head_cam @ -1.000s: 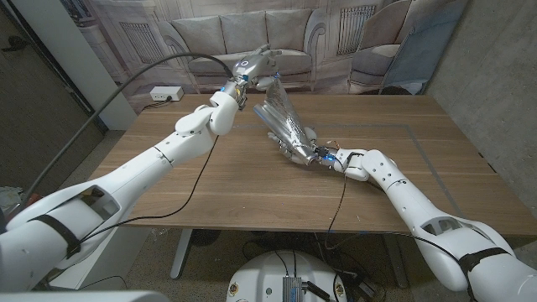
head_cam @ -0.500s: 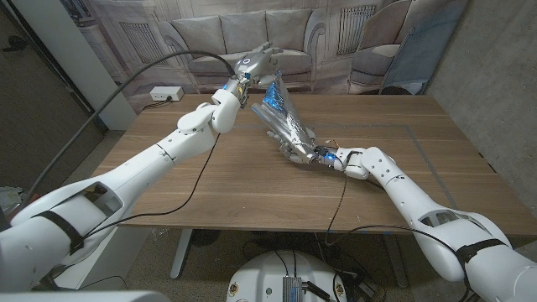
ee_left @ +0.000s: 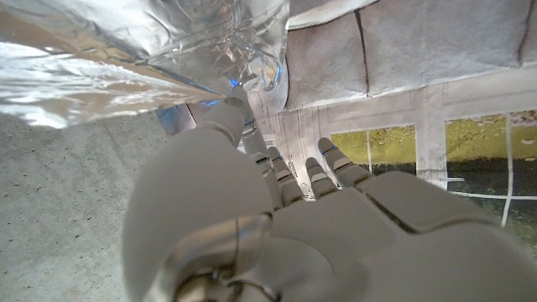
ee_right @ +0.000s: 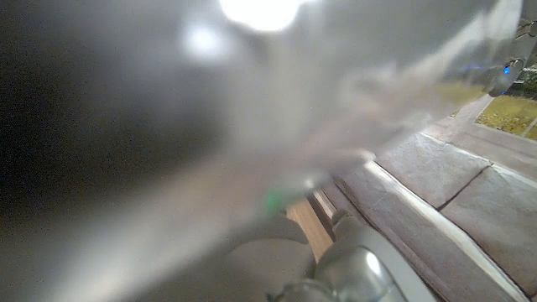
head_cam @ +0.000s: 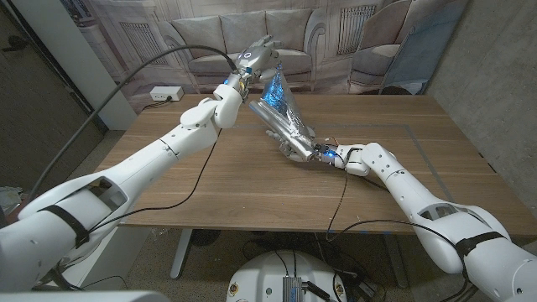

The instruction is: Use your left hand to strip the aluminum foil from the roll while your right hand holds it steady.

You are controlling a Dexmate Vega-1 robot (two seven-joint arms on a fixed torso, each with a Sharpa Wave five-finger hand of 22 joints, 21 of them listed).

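The foil roll is held aslant above the wooden table at its middle. My right hand grips the roll's near end above the table. A crinkled sheet of foil rises from the roll to my left hand, which pinches its top corner high above the table's far side. In the left wrist view the left hand reaches up to the shiny foil, fingertips at its edge. In the right wrist view the foil is a close blur over the right hand.
A white power strip sits at the table's far left corner. A thin black cable runs from my left wrist over the table's left half, another from my right wrist to the near edge. A printed couch backdrop hangs behind.
My left hand has risen a little and moved right with the foil corner, pulling the sheet taller and tauter. My right hand still grips the roll, shifted slightly away.
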